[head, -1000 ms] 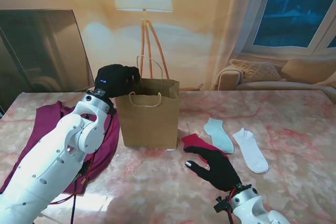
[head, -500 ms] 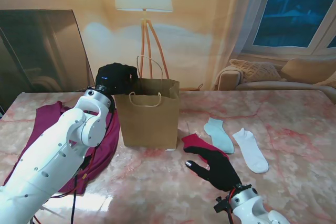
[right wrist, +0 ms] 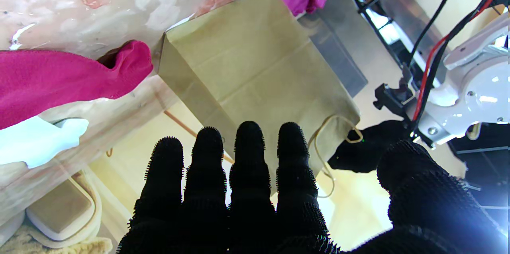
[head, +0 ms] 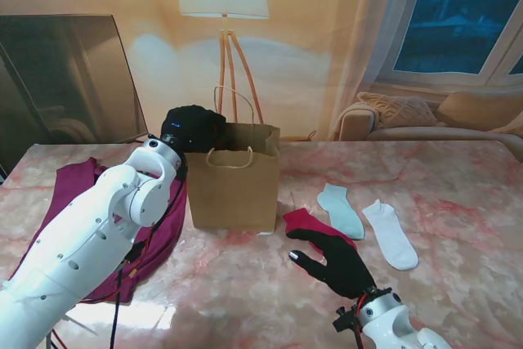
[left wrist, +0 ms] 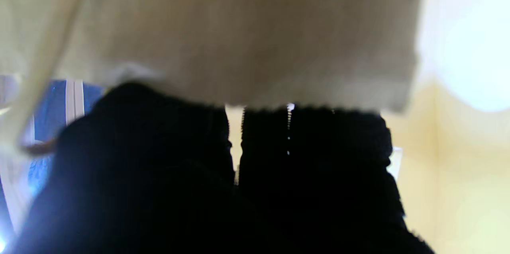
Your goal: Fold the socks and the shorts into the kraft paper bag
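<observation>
Stand view: the black-gloved left hand (head: 193, 127) touches the brown kraft paper bag (head: 233, 181) rim, grip unclear; the black-gloved right hand (head: 337, 261) hovers flat, fingers extended, empty.

Left hand (head: 193, 127) crowding bag (head: 233, 190) mouth

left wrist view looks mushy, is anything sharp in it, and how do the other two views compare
Left wrist view: nothing is sharp; the kraft paper bag is a soft tan blur and the left hand a near-black mass, with a blown-out bright patch at one side. Right wrist view: crisp on the right hand, glare flaring in one corner. Stand view: evenly lit and clear, with a bright reflection on the marble table.
</observation>
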Tool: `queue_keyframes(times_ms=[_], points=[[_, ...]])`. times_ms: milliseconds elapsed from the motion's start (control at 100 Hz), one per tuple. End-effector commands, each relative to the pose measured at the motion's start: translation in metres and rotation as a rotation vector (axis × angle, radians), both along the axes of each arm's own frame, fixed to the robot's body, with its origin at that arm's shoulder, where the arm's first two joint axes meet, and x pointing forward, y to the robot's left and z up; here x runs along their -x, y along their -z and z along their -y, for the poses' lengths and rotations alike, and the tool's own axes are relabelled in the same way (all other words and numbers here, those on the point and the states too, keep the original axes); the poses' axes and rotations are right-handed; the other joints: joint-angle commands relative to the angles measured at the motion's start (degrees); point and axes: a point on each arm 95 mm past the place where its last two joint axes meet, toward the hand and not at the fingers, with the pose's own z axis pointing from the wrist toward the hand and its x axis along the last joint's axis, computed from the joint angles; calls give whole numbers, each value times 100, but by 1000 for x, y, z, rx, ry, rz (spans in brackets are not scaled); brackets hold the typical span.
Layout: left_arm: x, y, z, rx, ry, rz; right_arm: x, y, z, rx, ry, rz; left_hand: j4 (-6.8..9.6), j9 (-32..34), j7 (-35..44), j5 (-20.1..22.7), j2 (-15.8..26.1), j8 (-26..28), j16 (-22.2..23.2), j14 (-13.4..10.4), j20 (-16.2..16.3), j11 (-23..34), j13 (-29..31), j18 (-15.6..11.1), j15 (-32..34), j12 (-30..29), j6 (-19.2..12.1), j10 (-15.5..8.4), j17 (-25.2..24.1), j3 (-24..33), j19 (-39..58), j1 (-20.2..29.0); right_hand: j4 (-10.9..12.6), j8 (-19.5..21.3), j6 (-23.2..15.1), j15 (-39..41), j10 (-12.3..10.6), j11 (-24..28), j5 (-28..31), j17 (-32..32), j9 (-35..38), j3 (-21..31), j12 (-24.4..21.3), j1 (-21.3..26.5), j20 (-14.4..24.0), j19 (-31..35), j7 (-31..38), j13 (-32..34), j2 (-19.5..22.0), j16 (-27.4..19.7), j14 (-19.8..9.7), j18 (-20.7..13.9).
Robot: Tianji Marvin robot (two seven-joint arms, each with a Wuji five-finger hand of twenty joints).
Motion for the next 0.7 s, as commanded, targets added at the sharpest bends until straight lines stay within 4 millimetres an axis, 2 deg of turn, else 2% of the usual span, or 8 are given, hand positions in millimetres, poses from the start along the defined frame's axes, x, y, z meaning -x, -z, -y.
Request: queue_keyframes(times_ms=[0,70,130,210,250,400,480,690], points=[[-2,1,-1,-14,1,-22,3,2,-1,-3,-2,-6,-252,-280,-158,-135,-192,58,-105,138,-74,328,-185,-324,-146,-234,83,-35,85,-41,-86,141,-108,24,-130,101,22,114,110,11,113,-121,46,77,-115,135,65,153,71,124,18,0],[-2,2,-2,-19,0,-61,2,3,-1,-2,-2,-7,-345,-732,-603,-250,-220,170,-182,182,-40,633,-443,-220,-318,-1119,358,165,-155,-82,-374,-158,-108,26,-143,101,19,118,122,9,113,-123,47,73,-115,137,71,150,74,126,24,10],[-1,2,-3,-22,-3,-99,1,3,0,-3,1,-8,-389,-1077,-1243,-345,-101,418,-288,203,91,554,-803,-65,-529,-1276,645,228,-536,186,-800,-526,-108,32,-165,105,22,125,159,11,124,-121,51,80,-111,146,87,158,68,129,27,26],[0,0,-5,-39,-4,-160,1,3,0,-3,3,-14,-45,-1568,-1838,-516,83,569,-439,173,297,411,-1334,64,-798,-1365,982,269,-1174,579,-1344,-986,-110,39,-205,95,34,116,207,-10,130,-123,45,100,-105,153,108,146,78,127,29,56],[0,-1,-6,-40,-3,-171,1,4,0,-2,3,-16,-17,-1784,-2061,-621,73,552,-504,162,347,357,-1530,74,-888,-1405,1088,282,-1434,619,-1515,-1071,-111,42,-184,91,31,111,222,-21,131,-126,43,108,-101,157,117,138,81,126,40,73],[2,-6,-5,-69,-16,-223,0,4,0,0,4,-15,-78,-2542,-3046,-1126,371,291,-842,66,586,95,-2219,-22,-1243,-1654,1356,320,-2508,539,-2256,-1575,-113,52,-202,92,38,121,251,-34,146,-148,47,124,-81,180,139,138,82,127,41,107],[1,-8,-5,-83,-16,-223,-1,4,1,-1,7,-15,-156,-2772,-3442,-1273,288,122,-995,42,701,-14,-2428,-28,-1390,-1773,1455,356,-2810,686,-2394,-1941,-112,56,-211,90,34,122,253,-43,140,-154,48,132,-75,182,142,132,84,127,40,110],[-1,-11,-4,-128,-16,-206,-1,5,2,-3,9,-14,-355,-3698,-4238,-1938,51,-242,-1442,173,585,-315,-3319,40,-1764,-2135,1947,594,-3446,1089,-3059,-2743,-110,64,-218,84,26,128,254,-58,138,-161,52,134,-66,178,150,116,81,126,47,117]])
